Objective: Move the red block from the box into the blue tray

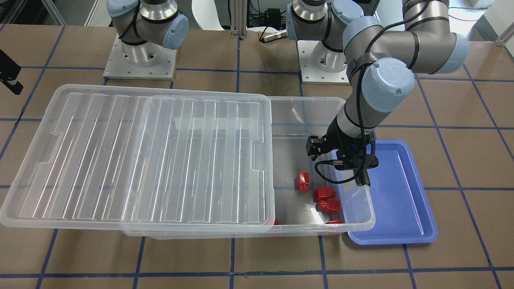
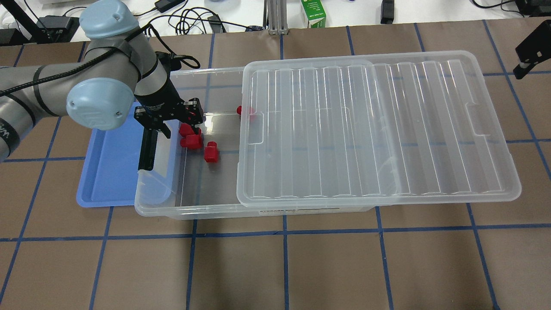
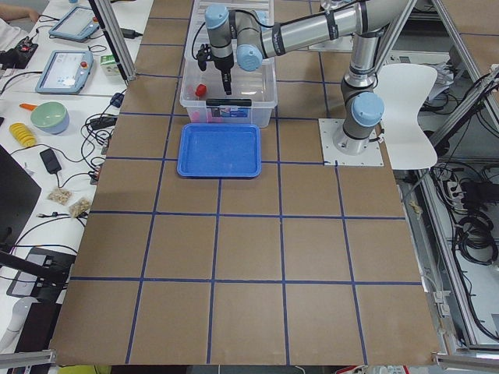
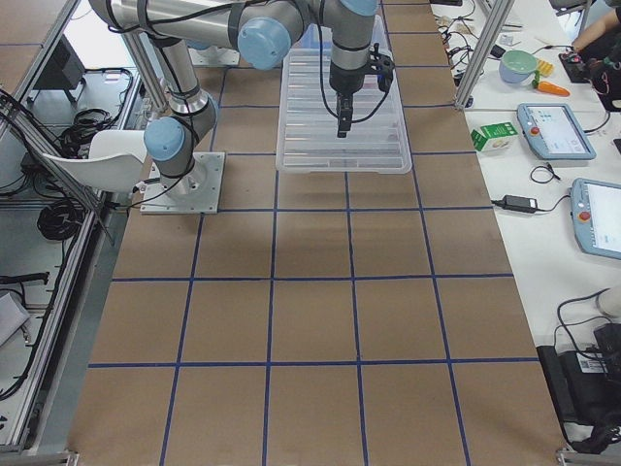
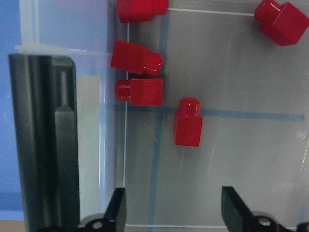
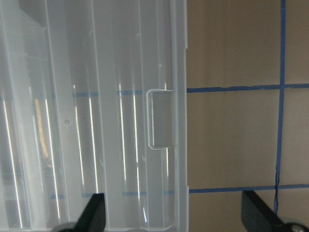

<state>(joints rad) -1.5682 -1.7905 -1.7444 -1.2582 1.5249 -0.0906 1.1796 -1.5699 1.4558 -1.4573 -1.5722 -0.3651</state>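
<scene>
Several red blocks [image 5: 188, 123] lie on the floor of the clear box [image 2: 172, 211] at its uncovered end; they also show in the front view [image 1: 324, 194] and the overhead view [image 2: 191, 141]. My left gripper [image 5: 176, 210] is open and empty. It hangs over that end of the box [image 2: 172, 125], just short of the blocks. The blue tray [image 2: 112, 172] lies empty beside the box's end, partly under the box rim. My right gripper [image 6: 176, 215] is open and empty, high over the lid's far edge.
The ribbed clear lid [image 2: 374, 129] lies shifted sideways and covers most of the box. One more red block [image 2: 247, 112] sits at the lid's edge. A black latch bar [image 2: 146, 150] runs along the box end next to my left gripper.
</scene>
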